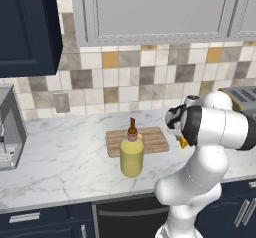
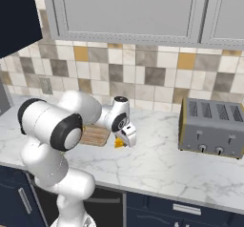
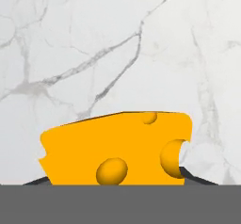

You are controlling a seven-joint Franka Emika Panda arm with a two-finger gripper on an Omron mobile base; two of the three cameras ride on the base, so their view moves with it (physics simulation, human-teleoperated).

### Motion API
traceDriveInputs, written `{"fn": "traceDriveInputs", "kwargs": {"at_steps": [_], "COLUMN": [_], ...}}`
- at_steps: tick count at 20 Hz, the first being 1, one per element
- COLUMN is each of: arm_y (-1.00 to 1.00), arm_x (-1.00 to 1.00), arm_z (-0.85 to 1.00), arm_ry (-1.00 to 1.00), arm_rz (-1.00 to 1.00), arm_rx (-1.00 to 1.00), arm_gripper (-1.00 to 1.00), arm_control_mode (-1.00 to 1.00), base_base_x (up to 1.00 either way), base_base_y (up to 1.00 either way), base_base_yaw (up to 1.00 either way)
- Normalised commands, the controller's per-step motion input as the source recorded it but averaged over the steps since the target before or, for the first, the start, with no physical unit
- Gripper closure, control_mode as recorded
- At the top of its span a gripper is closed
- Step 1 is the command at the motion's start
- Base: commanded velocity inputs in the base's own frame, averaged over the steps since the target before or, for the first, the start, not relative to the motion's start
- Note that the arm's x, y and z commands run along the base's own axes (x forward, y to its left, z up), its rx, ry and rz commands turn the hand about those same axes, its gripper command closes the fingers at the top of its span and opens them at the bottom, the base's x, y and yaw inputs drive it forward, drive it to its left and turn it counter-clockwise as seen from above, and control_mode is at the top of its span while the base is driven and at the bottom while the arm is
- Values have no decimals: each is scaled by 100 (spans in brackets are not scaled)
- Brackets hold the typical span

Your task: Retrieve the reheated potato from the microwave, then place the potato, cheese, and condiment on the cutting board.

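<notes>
I'm on the cheese (image 3: 117,152) step: the orange-yellow wedge with 3 round holes sits right in front of my gripper (image 2: 125,140), low over the marble counter (image 2: 162,164) just beside the cutting board (image 1: 150,138). Whether my fingers are spread or pinching it, I cannot tell. Next, I judge, comes carrying the wedge onto the board, past the condiment (image 1: 132,154) at its front edge

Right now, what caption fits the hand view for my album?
Gripper down at the orange cheese wedge on the marble counter.
</notes>
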Motion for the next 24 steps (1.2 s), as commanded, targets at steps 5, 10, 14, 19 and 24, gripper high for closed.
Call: {"fn": "traceDriveInputs", "kwargs": {"at_steps": [5, 10, 14, 19, 24], "arm_y": [18, 39, 41, 35, 37], "arm_x": [-37, -8, 2, 16, 47], "arm_z": [47, 37, 13, 0, 0], "arm_ry": [-5, -1, 0, 0, -1], "arm_rz": [25, 29, 31, 29, 23], "arm_rx": [5, 7, 8, 4, 3], "arm_gripper": [100, 100, 100, 100, 100], "arm_control_mode": [-100, -100, -100, -100, -100], "base_base_x": [0, 0, 0, 0, 0], "base_base_y": [0, 0, 0, 0, 0], "base_base_yaw": [0, 0, 0, 0, 0]}}
